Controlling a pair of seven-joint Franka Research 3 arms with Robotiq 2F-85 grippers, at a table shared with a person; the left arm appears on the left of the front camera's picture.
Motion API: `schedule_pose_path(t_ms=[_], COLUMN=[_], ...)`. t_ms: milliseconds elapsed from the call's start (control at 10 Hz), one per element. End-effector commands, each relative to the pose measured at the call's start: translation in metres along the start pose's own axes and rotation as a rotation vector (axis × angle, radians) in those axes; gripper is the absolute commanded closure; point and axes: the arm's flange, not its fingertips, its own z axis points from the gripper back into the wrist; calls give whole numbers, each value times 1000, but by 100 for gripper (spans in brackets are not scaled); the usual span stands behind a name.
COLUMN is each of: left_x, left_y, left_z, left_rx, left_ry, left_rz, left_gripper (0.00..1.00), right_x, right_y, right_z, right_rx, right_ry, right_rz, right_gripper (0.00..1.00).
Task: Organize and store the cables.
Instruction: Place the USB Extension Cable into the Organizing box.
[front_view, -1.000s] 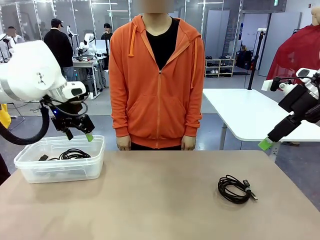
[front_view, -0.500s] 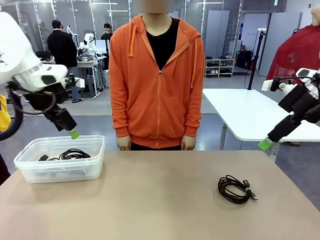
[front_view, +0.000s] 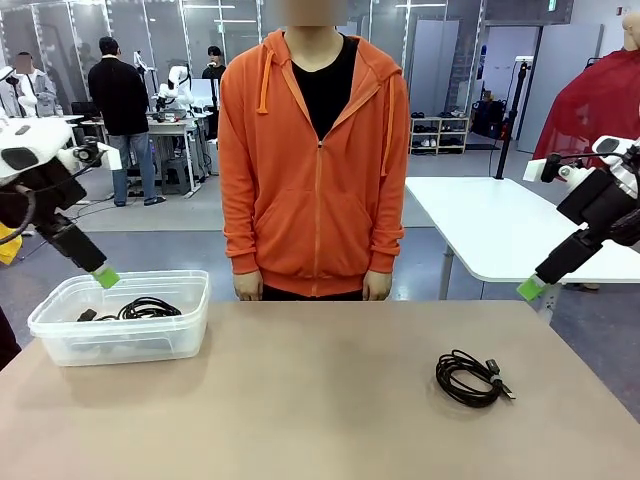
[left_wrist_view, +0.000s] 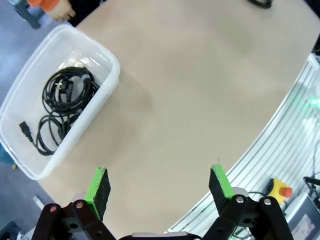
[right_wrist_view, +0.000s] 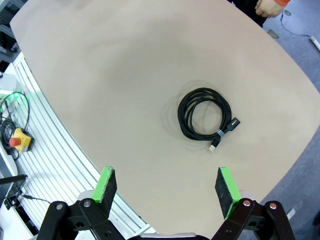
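no readable text, labels, brands or numbers on anything in view

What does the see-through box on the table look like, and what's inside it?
The box is a clear plastic tub, rectangular with rounded corners and a thicker rim, open with no lid on it. It sits flat on the tan table, near the edge on the robot's left. Inside lie black cables wound into loops, one with a plug end near a corner. Nothing touches the box from above; the left gripper hangs open high up beside it.
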Motion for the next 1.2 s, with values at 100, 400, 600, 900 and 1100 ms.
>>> schedule_pose_path(t_ms=[100, 400, 600, 900, 1100], left_x=[0, 0, 0, 0, 0], left_y=[0, 0, 0, 0, 0], left_z=[0, 0, 0, 0, 0], left_rx=[0, 0, 0, 0, 0], left_ry=[0, 0, 0, 0, 0], left_rz=[0, 0, 0, 0, 0], left_gripper=[0, 0, 0, 0, 0], right_x=[0, 11, 14, 17, 18], right_y=[0, -12, -20, -20, -21], right_z=[0, -14, -25, -36, -39], right_rx=[0, -133, -246, -306, -302], right_ry=[0, 72, 91, 91, 82], right_rz=[0, -234, -363, -439, -448], right_gripper=[0, 0, 0, 0, 0])
